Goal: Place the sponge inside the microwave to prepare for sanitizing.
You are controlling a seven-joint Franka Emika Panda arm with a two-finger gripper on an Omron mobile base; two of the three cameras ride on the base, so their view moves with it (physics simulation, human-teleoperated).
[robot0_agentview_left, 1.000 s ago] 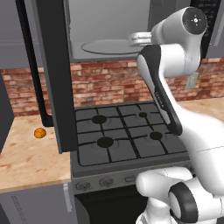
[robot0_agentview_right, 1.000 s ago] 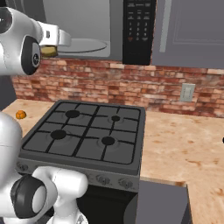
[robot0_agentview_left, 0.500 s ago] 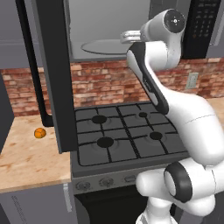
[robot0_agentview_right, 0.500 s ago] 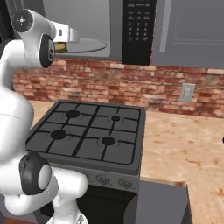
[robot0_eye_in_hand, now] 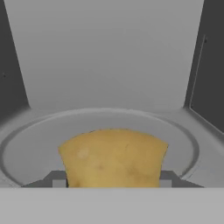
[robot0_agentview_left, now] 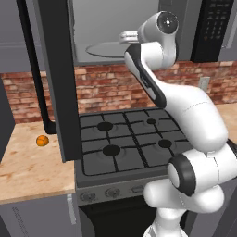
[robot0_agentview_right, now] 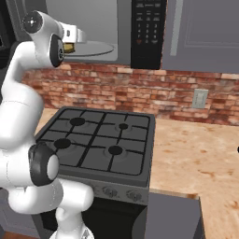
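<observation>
Sponge [robot0_eye_in_hand: 113, 157] filled the hand view, pinched between part-closed jaws above the turntable plate [robot0_eye_in_hand: 26, 148]. From the right base, the gripper [robot0_agentview_right: 71, 46] held it at the microwave [robot0_agentview_right: 105, 28] mouth, door open.

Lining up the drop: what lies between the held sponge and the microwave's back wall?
Bare turntable plate and grey floor, nothing else, in the hand view; the sponge sits gripped in the end effector inside the microwave.

A kitchen is shown: a gas stove [robot0_agentview_left: 127, 143] is set under an over-range microwave [robot0_agentview_right: 147, 32], with a brick backsplash [robot0_agentview_right: 154, 95] and wooden counter [robot0_agentview_right: 196, 154].
</observation>
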